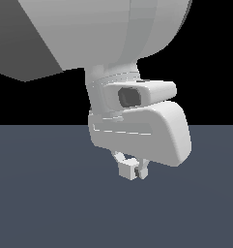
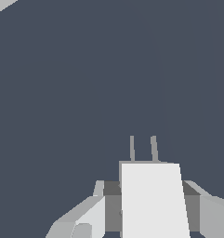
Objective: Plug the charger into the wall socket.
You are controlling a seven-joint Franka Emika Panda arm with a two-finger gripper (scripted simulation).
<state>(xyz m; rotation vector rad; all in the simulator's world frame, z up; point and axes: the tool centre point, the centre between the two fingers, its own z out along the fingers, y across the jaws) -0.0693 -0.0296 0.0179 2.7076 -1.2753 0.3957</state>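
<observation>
The charger [image 2: 153,200] looks like smooth, matt off-white plastic, and its two prongs [image 2: 142,148] are a dull grey, like unpolished metal. The gripper [image 1: 132,167] and the arm housing [image 1: 152,133] have a smooth, softly sheened white shell. The floor [image 1: 50,203] is flat, matt slate-blue.

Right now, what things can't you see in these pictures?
- The wall socket: not clearly in either view. A pale corner shows at the wrist view's edge, too cut off to identify.
- The charger: in the exterior view its own body hides its prongs; the wrist view shows the prongs.
- The arm's base: cut off by the exterior view's top edge.
</observation>
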